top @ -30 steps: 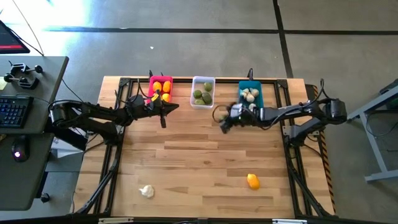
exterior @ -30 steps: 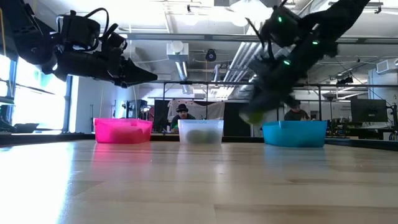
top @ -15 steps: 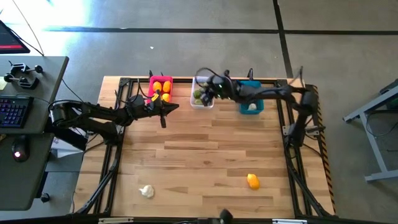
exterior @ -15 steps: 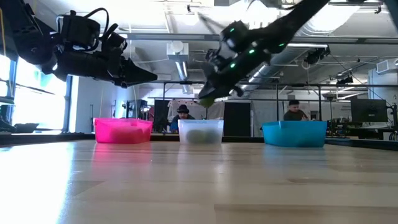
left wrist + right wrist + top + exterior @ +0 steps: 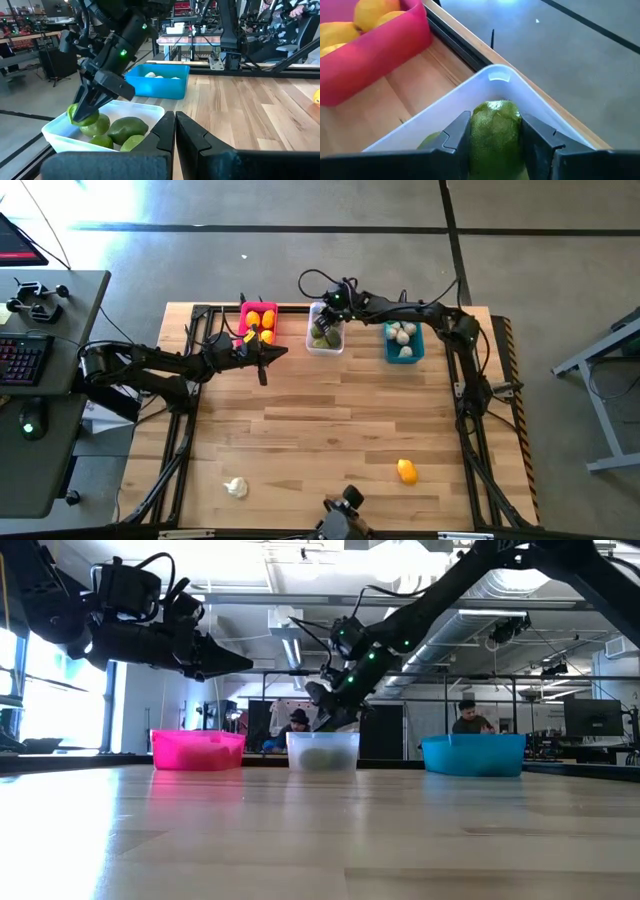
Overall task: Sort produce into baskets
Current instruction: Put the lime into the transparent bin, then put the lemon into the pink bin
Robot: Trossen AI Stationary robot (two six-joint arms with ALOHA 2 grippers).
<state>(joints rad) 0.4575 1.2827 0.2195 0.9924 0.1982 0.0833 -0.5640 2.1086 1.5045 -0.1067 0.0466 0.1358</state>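
Three baskets stand in a row at the table's far edge: pink with lemons, translucent white with limes, teal with garlic. My right gripper reaches over the white basket, shut on a green lime. That lime hangs just above the limes lying in the basket. My left gripper waits in the air in front of the pink basket, shut and holding nothing. A garlic piece and a lemon lie on the near part of the table. My right gripper pinches the lime's two opposite sides between its two fingers. The fingers slant down from the table's right side. The lime sits at their free ends, lifted within the white basket's rim over the limes below.
Black frame rails run along the table's left, right and far sides. A desk with a keyboard stands left of the table. People sit in the room behind the baskets. Bare wood lies between the baskets and the two loose pieces.
My right gripper has swung with the lime from in front of the teal basket toward the table's left and far edge, ending over the white basket. The lime has stayed between its fingers the whole way.
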